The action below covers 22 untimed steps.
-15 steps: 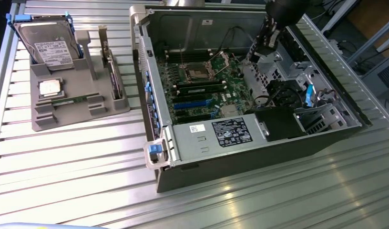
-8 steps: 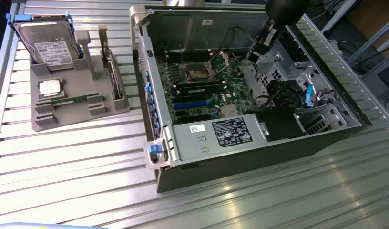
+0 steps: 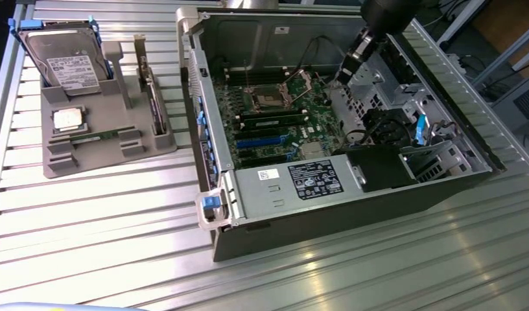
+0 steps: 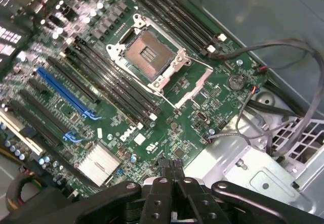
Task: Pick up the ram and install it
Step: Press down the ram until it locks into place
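Right now, in the exterior view, the gripper (image 3: 355,55) hangs inside the open computer case (image 3: 472,155), over the motherboard (image 3: 286,123), while the ram (image 3: 152,97) stands well apart in the grey holder tray (image 3: 65,165), with the hard drive (image 3: 65,61) and processor chip (image 3: 68,120) nearby. Any reach toward the tray risks brushing the case wall.

Through the wrist view, the gripper (image 4: 171,164) is clenched on nothing above the motherboard (image 4: 212,90), near the empty socket (image 4: 148,56) and loose cables (image 4: 283,82), which it could snag or strike if lowered.
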Available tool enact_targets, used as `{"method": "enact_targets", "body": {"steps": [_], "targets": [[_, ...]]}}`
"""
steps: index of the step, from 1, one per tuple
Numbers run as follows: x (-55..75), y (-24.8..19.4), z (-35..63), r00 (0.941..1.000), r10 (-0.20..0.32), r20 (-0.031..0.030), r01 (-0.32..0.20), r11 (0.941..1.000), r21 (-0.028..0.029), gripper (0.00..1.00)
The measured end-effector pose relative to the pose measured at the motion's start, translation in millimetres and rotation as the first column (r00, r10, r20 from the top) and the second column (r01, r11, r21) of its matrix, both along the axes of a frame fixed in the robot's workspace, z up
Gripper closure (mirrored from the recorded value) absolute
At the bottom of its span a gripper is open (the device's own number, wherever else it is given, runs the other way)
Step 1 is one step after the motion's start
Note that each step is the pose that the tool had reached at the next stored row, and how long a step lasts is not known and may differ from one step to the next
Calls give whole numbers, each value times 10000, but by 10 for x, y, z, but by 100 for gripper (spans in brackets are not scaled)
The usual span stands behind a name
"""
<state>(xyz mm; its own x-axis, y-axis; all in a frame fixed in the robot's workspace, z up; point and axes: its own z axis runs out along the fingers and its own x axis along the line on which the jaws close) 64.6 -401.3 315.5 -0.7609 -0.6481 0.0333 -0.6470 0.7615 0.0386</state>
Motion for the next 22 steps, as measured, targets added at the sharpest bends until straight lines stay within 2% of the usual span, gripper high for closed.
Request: {"method": "enact_targets", "body": {"steps": [2, 5, 8, 11, 12, 14, 15, 16, 18, 20, 21, 22], "targets": [[0, 0, 0, 9994, -338, 0, 338, 9994, 0, 89], [0, 0, 0, 9953, -968, 0, 968, 9953, 0, 89], [0, 0, 0, 9852, -1713, 0, 1713, 9852, 1, 89], [0, 0, -1, 9623, -2720, -1, 2720, 9623, 1, 89], [0, 0, -1, 9496, -3134, -1, 3134, 9496, 1, 89], [0, 0, -1, 9377, -3473, 0, 3473, 9377, 0, 89], [0, 0, -1, 9294, -3690, -1, 3690, 9294, 0, 89], [0, 0, -2, 9240, -3823, -1, 3823, 9240, 0, 89], [0, 0, -2, 9094, -4159, 0, 4159, 9094, 0, 89], [0, 0, -2, 8884, -4591, 0, 4591, 8884, 0, 89], [0, 0, -3, 8747, -4847, 0, 4847, 8747, 0, 89], [0, 0, -3, 8572, -5150, 0, 5150, 8572, 0, 89]]}}
